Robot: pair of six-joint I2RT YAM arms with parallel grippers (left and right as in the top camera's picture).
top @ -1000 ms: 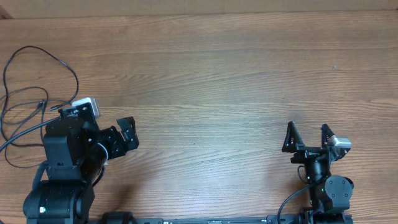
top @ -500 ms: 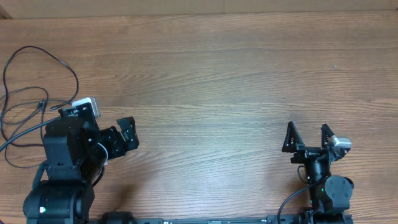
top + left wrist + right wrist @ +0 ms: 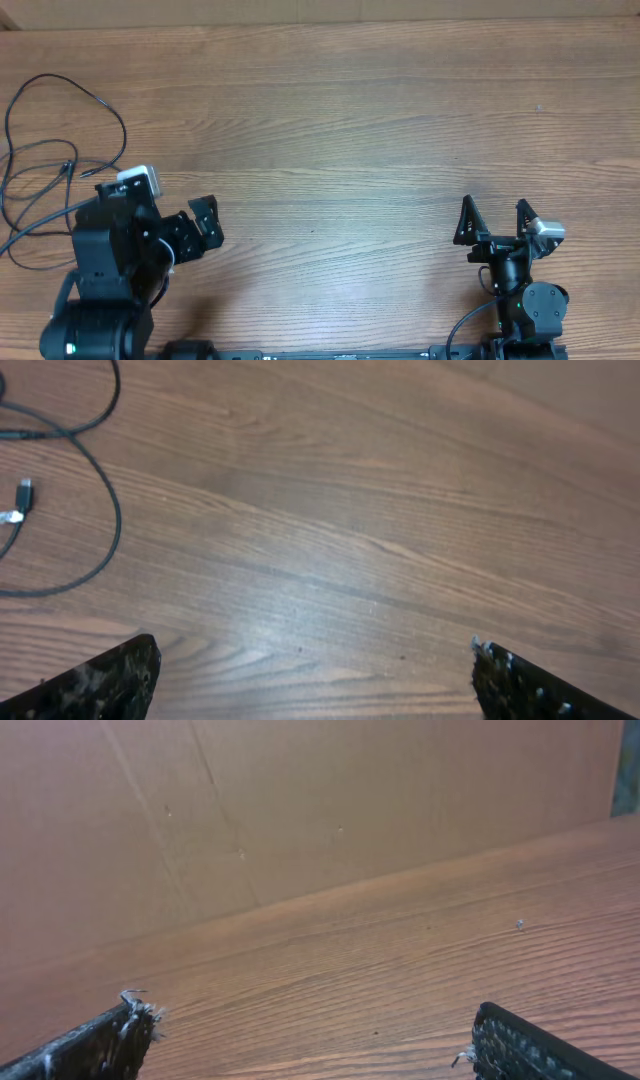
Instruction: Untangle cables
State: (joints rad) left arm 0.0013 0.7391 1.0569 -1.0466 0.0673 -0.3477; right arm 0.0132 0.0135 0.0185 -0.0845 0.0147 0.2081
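The cables [image 3: 110, 112] are thin black cords lying in loose, overlapping loops at the table's far left, with a small plug end [image 3: 67, 167] among them. In the left wrist view the cables [image 3: 112, 510] curve across the top left, and a black plug with a silvery tip [image 3: 20, 498] lies beside them. My left gripper [image 3: 211, 222] is open and empty, to the right of the cables and apart from them; its fingertips frame bare wood [image 3: 314, 648]. My right gripper [image 3: 493, 215] is open and empty at the front right [image 3: 310, 1013], far from the cables.
The wooden table [image 3: 350, 120] spans the overhead view. A brown cardboard wall [image 3: 300, 810] stands behind the table's far edge in the right wrist view. The black arm bases sit at the front edge.
My left arm has shifted slightly toward the front edge. The cables and the right arm have not moved.
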